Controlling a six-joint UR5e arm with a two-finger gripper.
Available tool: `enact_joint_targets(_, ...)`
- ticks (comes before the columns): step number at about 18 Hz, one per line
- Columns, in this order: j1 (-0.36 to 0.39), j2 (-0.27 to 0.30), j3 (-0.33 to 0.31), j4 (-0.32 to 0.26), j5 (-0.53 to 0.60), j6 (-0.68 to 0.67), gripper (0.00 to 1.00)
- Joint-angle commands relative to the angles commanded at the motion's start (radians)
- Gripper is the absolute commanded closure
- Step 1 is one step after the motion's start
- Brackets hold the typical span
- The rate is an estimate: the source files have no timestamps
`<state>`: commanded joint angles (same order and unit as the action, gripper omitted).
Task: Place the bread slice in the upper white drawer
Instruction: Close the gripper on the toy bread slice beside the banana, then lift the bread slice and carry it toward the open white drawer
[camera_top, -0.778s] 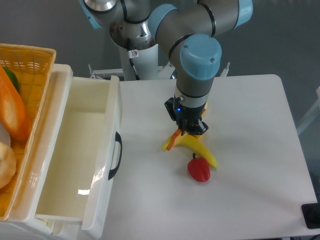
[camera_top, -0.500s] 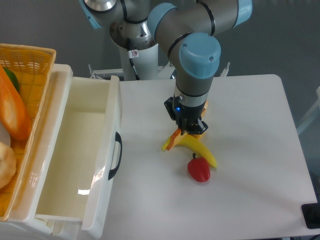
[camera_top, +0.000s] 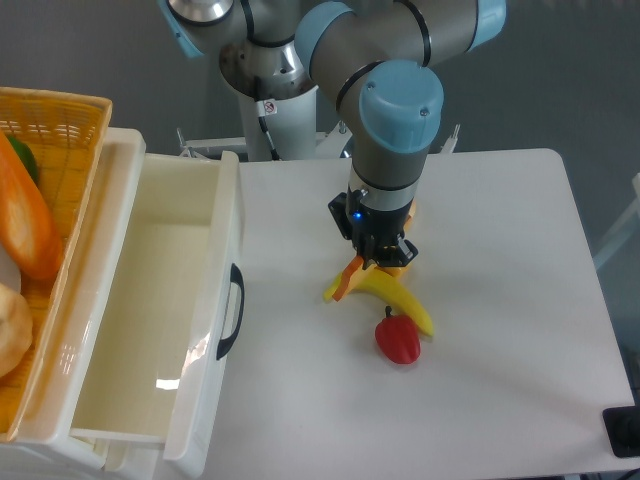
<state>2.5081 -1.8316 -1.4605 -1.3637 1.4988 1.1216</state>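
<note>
The bread slice (camera_top: 346, 279) shows edge-on as an orange strip. It is held in the air above a yellow banana (camera_top: 398, 296) in the middle of the table. My gripper (camera_top: 381, 263) points straight down onto the slice, its black fingers closed on the slice's upper edge, and the wrist hides most of the grip. The upper white drawer (camera_top: 229, 215) stands pulled out at the left with its black handle (camera_top: 231, 311) facing the table. Nothing lies inside it. The gripper is about a drawer's width to the right of the drawer front.
A red toy pepper (camera_top: 398, 340) lies just in front of the banana. A woven yellow basket (camera_top: 62, 112) at the far left holds a long orange loaf (camera_top: 26, 220) and other toy food. The robot base (camera_top: 272, 110) stands behind the table. A dark object (camera_top: 623, 431) sits at the right front corner.
The wrist has shifted by only a few pixels. The bread slice is still held in the air, and the banana and pepper lie where they were.
</note>
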Motion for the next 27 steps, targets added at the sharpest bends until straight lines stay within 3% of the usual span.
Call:
enact_joint_targets(4, -0.003, 0.028, 0.012, -0.055, -0.034, -0.046, 1.0)
enact_joint_targets(9, -0.002, 0.081, 0.023, -0.08, -0.106, -0.23, 1.0)
enact_joint_targets(12, 0.009, 0.126, 0.023, -0.081, -0.185, -0.33, 1.0)
enact_joint_targets(17, 0.009, 0.207, 0.02, -0.081, -0.216, -0.463, 1.0)
enact_joint_targets(27, 0.005, 0.278, 0.02, -0.071, -0.362, -0.673, 1.0)
